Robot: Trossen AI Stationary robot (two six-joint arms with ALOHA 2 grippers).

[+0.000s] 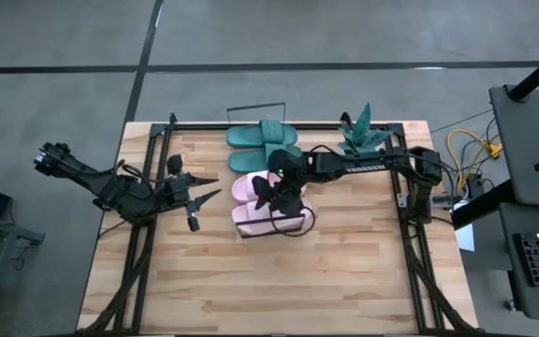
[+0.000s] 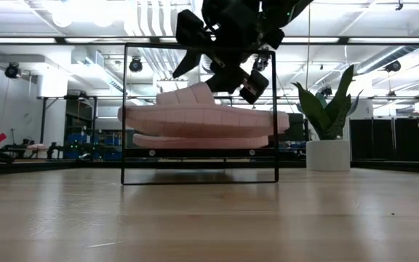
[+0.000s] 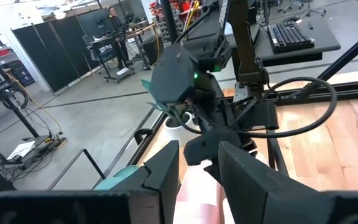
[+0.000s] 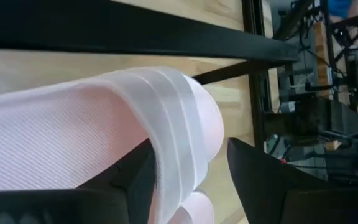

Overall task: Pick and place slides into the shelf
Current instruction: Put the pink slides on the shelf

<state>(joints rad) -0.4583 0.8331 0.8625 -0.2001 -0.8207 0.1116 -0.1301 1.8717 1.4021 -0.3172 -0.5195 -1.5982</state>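
Two teal slides (image 1: pixel 263 139) lie side by side on the far part of the shelf (image 1: pixel 299 227). Two pink slides (image 1: pixel 251 187) (image 2: pixel 202 116) are at its near part. My right gripper (image 1: pixel 275 197) hangs over the pink pair, pointing down and open. In the right wrist view (image 4: pixel 188 177) a pink slide's wide strap (image 4: pixel 179 118) arches between its fingers. My left gripper (image 1: pixel 206 187) hovers open left of the shelf, fingers toward the slides; its own view (image 3: pixel 197 180) shows pink slide (image 3: pixel 194 196) and teal slide (image 3: pixel 122 179) ahead. My right gripper has the pink strap's edge (image 4: pixel 166 155) lying against one finger (image 4: pixel 138 183), while the other finger (image 4: pixel 263 177) stands apart from it. I cannot tell whether that finger truly touches the strap. The slide is just above the shelf.
A teal potted plant (image 1: pixel 363 134) stands at the table's far right, beside the right arm. The shelf's thin black wire rails (image 2: pixel 124 109) rise at its ends. Black frame bars (image 1: pixel 143 243) run along the table's left and right sides. Bare wood (image 1: pixel 269 290) lies toward the near edge.
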